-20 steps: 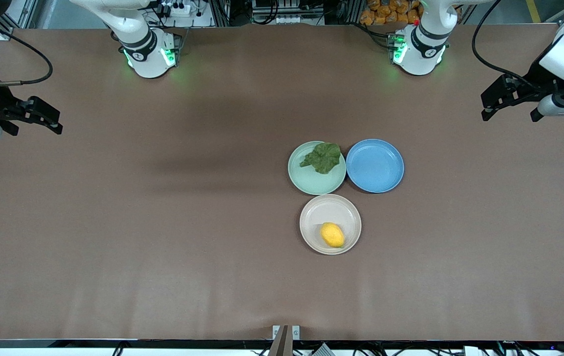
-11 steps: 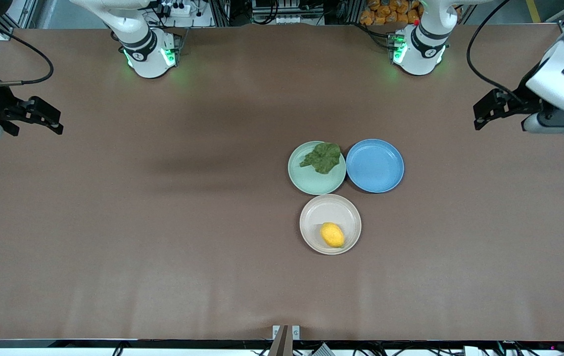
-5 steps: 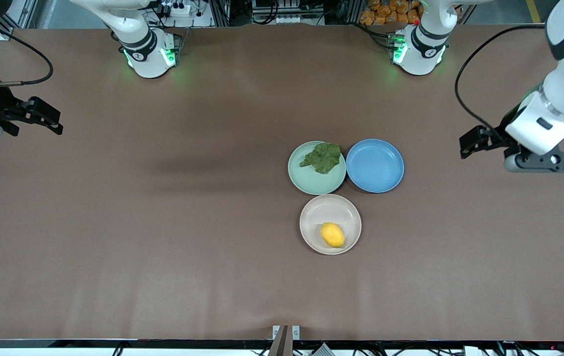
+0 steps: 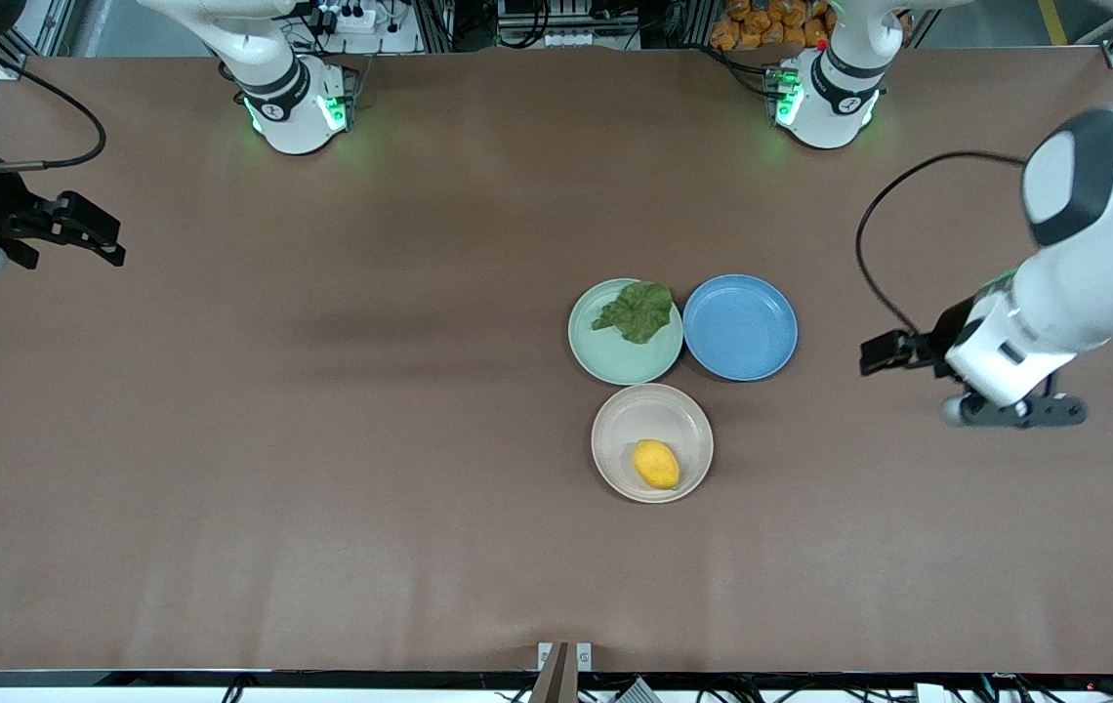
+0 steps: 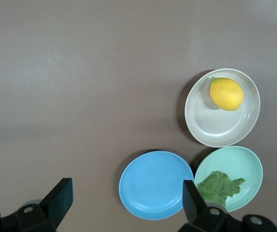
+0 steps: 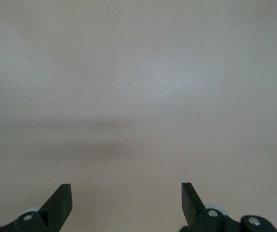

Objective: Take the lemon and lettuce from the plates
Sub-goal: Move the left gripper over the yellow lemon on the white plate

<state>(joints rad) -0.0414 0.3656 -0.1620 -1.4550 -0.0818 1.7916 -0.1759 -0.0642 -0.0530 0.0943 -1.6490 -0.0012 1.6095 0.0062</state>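
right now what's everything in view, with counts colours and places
lemon: 1, yellow, on the beige-pink plate
lettuce: 1, dark green, on the mint green plate
blue plate: 1, nothing on it, beside the mint green plate, toward the left arm's end
table: 1, brown
left gripper: 1, black, open, over bare table beside the blue plate
right gripper: 1, black, open, waiting over the right arm's end
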